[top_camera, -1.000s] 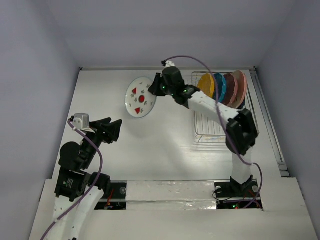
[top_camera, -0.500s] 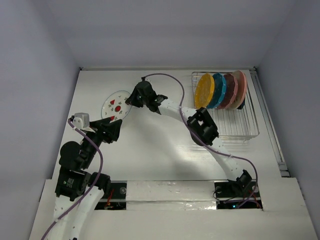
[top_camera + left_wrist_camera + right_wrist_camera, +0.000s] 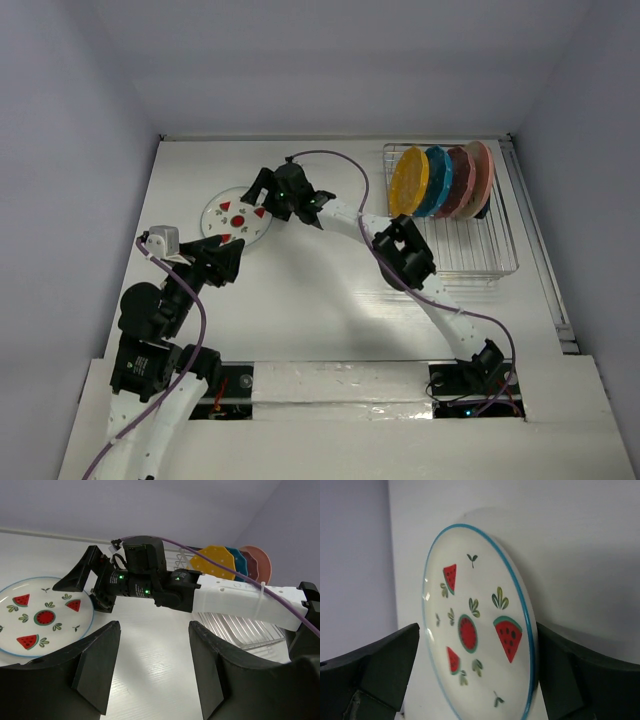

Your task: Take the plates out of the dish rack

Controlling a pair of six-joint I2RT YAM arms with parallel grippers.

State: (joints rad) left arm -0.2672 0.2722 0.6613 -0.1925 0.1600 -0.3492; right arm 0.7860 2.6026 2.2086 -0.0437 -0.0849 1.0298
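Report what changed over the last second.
The right pincer carried the watermelon plate leftward from beside the dish rack, laid it flat on the table in front of the left pincer, and opened, apparently letting go. The left pincer, rack and four racked plates stayed put.

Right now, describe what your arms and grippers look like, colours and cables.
The left arm and right arm have white links and black joints, each trailed by a purple cable. The left gripper and right gripper have black wedge-shaped fingers. Green lights glow on the right wrist.

Lab booth, plain walls [image 3: 330, 60], white table [image 3: 300, 295]
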